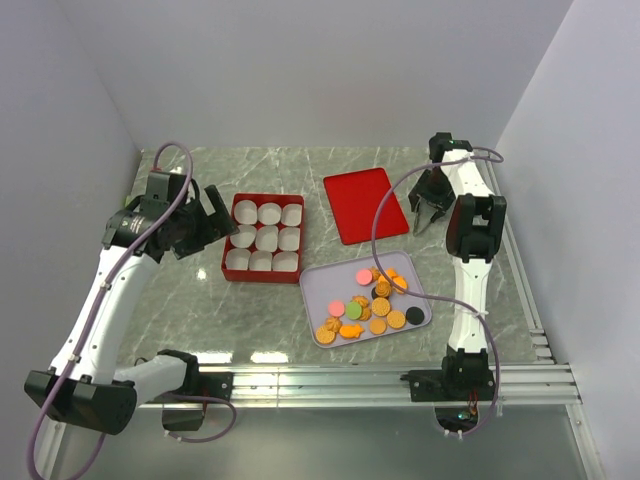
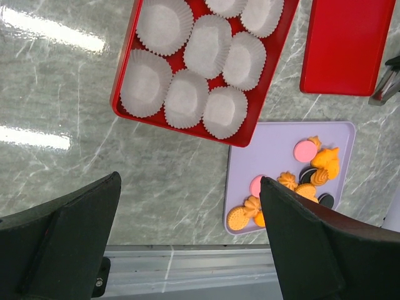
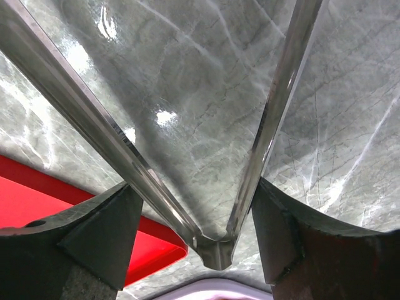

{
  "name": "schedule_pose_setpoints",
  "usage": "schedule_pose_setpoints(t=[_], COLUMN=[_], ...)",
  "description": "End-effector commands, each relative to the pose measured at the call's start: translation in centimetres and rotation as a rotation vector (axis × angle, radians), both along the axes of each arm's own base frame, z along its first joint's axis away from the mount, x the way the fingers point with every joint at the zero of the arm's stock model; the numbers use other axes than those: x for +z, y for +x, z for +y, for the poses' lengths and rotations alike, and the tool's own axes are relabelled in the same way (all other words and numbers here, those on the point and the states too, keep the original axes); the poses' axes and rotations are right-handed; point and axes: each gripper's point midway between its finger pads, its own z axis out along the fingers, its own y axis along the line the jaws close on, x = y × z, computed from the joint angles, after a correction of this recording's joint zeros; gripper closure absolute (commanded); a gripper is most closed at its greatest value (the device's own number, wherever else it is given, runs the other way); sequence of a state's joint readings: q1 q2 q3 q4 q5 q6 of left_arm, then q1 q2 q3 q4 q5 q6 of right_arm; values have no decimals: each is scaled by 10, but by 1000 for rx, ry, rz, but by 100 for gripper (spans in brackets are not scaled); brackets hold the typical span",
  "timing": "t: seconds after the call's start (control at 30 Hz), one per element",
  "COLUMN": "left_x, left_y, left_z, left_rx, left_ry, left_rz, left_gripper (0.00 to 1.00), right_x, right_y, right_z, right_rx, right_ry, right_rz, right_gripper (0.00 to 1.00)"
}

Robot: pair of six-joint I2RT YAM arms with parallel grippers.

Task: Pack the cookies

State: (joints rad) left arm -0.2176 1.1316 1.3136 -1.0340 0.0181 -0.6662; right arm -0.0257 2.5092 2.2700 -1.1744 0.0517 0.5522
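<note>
The cookies (image 1: 375, 305), mostly orange with a few pink, green and black, lie on a lavender tray (image 1: 318, 278) at the front centre. They also show in the left wrist view (image 2: 325, 164). A red box (image 1: 228, 262) holds several empty white paper cups. My left gripper (image 1: 215, 215) is open and empty, left of the box and above the table (image 2: 190, 181). My right gripper (image 1: 428, 215) is right of the red lid, behind the tray. It is closing on V-shaped metal tongs (image 3: 215, 250), which point down at the marble.
A flat red lid (image 1: 365, 204) lies behind the tray, and its corner shows in the right wrist view (image 3: 37, 200). An aluminium rail (image 1: 330, 382) runs along the front edge. White walls close in the left, back and right.
</note>
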Motion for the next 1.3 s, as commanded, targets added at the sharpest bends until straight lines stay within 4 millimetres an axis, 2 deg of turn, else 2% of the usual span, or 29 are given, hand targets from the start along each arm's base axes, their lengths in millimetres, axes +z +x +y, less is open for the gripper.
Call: schedule_pose_setpoints(t=[0.0, 0.13, 0.2, 0.33, 0.37, 0.43, 0.47, 0.53, 0.57, 0.63, 0.67, 0.7, 0.77, 0.83, 1.03, 1.27], left_x=[10, 13, 16, 21, 23, 26, 27, 30, 31, 31, 32, 31, 33, 32, 29, 23], left_y=[-4, -12, -16, -21, -23, -24, -25, -27, -28, -30, -31, -31, -32, -33, -35, -38], left_z=[0, 2, 3, 3, 3, 3, 3, 3, 2, 1, -1, -1, -4, -7, -17, -29], left_rx=[1, 4, 4, -5, -6, -10, -12, -19, -24, -32, -41, -45, -59, -78, -120, -160], left_ry=[-15, -12, -14, -20, -22, -22, -23, -28, -32, -38, -46, -48, -60, -71, -114, -157], left_rz=[-48, -51, -62, -76, -79, -89, -93, -105, -107, -112, -115, -118, -126, -131, -140, -123], left_gripper=[1, 1, 1, 1, 1, 1, 1, 1, 1, 0, 1, 1, 1, 1, 0, 1], right_x=[-4, -5, -5, 4, 15, 20, 31, 40, 55, 68, 83, 90, 109, 125, 157, 181], right_y=[-11, -13, -14, -16, -14, -19, -19, -24, -24, -29, -31, -35, -40, -51, -91, -138], right_z=[6, 4, 6, 12, 13, 17, 20, 22, 22, 24, 24, 34, 39, 44, 67, 95], right_rx=[29, 36, 44, 65, 74, 88, 94, 106, 111, 125, 131, 160, 180, 198, 271, 321], right_ry=[4, 6, 10, 38, 39, 57, 64, 67, 67, 72, 71, 71, 68, 64, 90, 162], right_rz=[31, 30, 30, -5, -37, -40, -63, -76, -106, -125, -152, -154, -183, -194, -214, -257], right_gripper=[27, 35, 44, 49, 52, 55, 58, 58, 59, 59, 59, 59, 59, 59, 57, 57])
